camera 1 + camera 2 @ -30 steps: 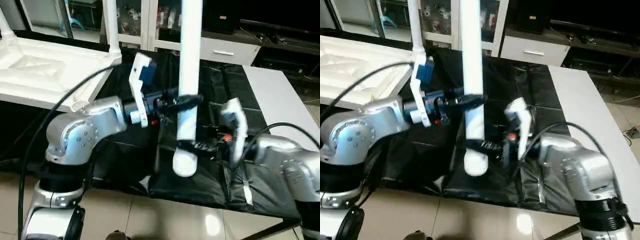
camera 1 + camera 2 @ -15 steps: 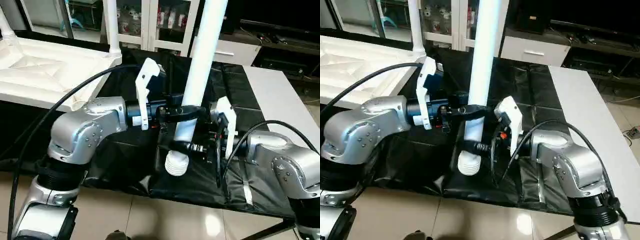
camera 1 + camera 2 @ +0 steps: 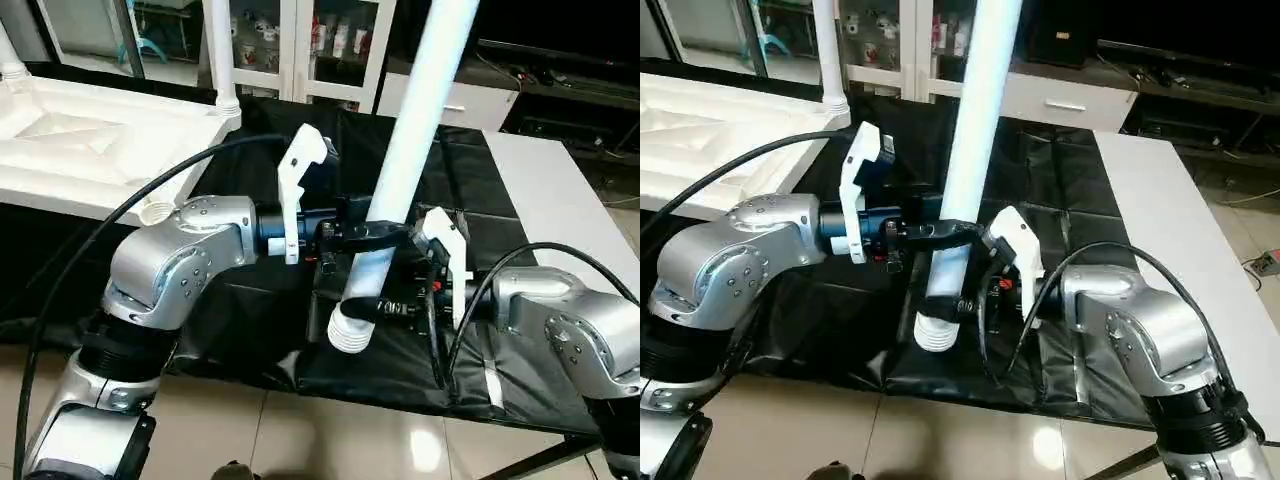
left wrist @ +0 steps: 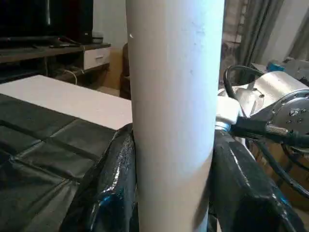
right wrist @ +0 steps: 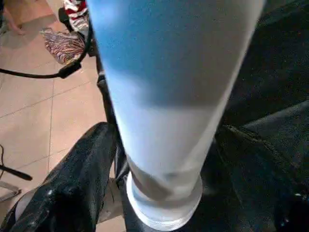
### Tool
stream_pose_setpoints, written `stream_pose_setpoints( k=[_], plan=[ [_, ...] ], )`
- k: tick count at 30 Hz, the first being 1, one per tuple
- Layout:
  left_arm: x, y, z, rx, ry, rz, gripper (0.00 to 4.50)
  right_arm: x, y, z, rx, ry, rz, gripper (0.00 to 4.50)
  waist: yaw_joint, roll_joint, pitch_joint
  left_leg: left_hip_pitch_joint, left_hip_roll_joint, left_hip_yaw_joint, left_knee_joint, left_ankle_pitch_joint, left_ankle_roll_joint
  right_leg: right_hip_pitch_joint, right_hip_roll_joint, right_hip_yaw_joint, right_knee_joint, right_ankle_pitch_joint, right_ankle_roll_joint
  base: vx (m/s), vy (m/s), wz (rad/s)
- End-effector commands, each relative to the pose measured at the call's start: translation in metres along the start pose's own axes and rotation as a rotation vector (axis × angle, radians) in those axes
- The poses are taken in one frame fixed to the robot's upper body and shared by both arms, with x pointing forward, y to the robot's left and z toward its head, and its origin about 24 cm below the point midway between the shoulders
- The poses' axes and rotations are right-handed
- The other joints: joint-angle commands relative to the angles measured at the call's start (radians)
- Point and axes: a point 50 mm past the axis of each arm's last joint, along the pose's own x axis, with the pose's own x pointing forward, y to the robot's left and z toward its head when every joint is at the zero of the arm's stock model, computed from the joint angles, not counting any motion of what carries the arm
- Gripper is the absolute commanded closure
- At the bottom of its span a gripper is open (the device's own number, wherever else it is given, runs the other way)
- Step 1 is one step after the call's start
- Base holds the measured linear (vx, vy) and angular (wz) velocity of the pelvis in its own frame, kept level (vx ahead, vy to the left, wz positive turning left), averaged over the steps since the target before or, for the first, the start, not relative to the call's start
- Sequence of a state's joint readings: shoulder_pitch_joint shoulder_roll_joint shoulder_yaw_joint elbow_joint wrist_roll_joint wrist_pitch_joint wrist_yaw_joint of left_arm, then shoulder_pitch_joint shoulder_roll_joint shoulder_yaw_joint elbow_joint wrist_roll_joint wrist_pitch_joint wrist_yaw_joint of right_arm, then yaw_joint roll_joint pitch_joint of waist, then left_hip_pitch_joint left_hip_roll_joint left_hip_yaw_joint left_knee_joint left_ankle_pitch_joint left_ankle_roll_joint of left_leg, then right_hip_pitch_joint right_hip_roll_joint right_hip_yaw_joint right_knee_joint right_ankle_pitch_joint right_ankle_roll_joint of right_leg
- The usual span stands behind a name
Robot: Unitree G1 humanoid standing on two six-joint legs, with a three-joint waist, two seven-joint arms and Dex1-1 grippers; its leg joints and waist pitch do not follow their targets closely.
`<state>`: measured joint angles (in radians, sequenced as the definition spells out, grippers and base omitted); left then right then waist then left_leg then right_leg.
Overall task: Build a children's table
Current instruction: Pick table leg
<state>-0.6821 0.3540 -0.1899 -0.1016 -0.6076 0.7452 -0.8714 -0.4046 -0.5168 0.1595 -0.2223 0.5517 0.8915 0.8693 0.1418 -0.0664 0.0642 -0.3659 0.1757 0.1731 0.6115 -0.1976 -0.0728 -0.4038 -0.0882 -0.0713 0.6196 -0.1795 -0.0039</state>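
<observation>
I hold a long white tube leg tilted in the air over the black mat, its top leaning right and its threaded end low, towards me. My left gripper is shut on the leg about a third of the way up. In the left wrist view its fingers clamp the tube from both sides. My right gripper is shut on the leg just above the thread. The white tabletop lies ribbed side up at far left, with legs standing in its far corner sockets.
A black mat covers the work surface under both grippers. A flat white board lies along the right side. Cabinets and a white drawer unit stand behind. A black cable loops over my left forearm. Tiled floor lies below the mat's near edge.
The leg has gone from upright to tilted, its top swinging right and its threaded end towards the left. Both grippers have kept hold and drawn closer together, the right wrist turning.
</observation>
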Motion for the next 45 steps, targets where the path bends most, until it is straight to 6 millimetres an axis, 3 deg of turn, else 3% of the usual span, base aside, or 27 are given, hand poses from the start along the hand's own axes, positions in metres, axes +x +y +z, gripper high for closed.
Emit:
stream_pose_setpoints(
  k=[1,12,13,22,36,45],
  plan=[
    [0.0046,-0.0042,0.0055,0.039,0.006,-0.037,2.66,0.0010,-0.0022,0.0043,-0.008,0.000,-0.019,0.95,-0.001,0.013,-0.072,0.009,0.049,-0.016,-0.081,-0.127,-0.040,0.059,-0.062,0.050,-0.058,-0.146,-0.186,0.000,0.000,0.00],
    [0.0071,-0.0062,0.0049,0.042,-0.003,-0.054,2.66,0.0033,-0.0002,0.0042,0.010,-0.011,-0.002,0.95,-0.001,0.014,-0.071,0.009,0.049,-0.016,-0.081,-0.138,-0.043,0.058,-0.062,0.050,-0.059,-0.164,-0.181,0.000,0.000,0.00],
    [0.0073,-0.0063,0.0049,0.042,-0.003,-0.055,2.66,0.0038,0.0003,0.0044,0.021,-0.018,0.006,0.66,-0.002,0.014,-0.071,0.009,0.049,-0.017,-0.081,-0.139,-0.043,0.058,-0.061,0.050,-0.059,-0.164,-0.181,0.000,0.000,0.00],
    [0.0075,-0.0068,0.0039,0.045,0.006,-0.066,2.66,0.0047,0.0000,0.0037,0.008,-0.006,-0.004,0.18,-0.001,0.013,-0.071,0.009,0.049,-0.017,-0.081,-0.142,-0.047,0.057,-0.061,0.050,-0.060,-0.183,-0.170,0.000,0.000,0.00],
    [0.0108,-0.0115,0.0038,0.050,0.003,-0.109,2.66,0.0062,-0.0021,0.0041,0.008,-0.005,-0.012,0.18,-0.001,0.013,-0.072,0.010,0.049,-0.016,-0.081,-0.141,-0.045,0.057,-0.061,0.050,-0.060,-0.175,-0.177,0.000,0.000,0.00],
    [0.0112,-0.0120,0.0062,0.050,-0.012,-0.114,2.66,0.0067,-0.0034,0.0045,0.013,-0.010,-0.017,0.90,-0.001,0.013,-0.071,0.009,0.049,-0.017,-0.080,-0.141,-0.045,0.058,-0.062,0.050,-0.059,-0.178,-0.176,0.000,0.000,0.00]
  ],
)
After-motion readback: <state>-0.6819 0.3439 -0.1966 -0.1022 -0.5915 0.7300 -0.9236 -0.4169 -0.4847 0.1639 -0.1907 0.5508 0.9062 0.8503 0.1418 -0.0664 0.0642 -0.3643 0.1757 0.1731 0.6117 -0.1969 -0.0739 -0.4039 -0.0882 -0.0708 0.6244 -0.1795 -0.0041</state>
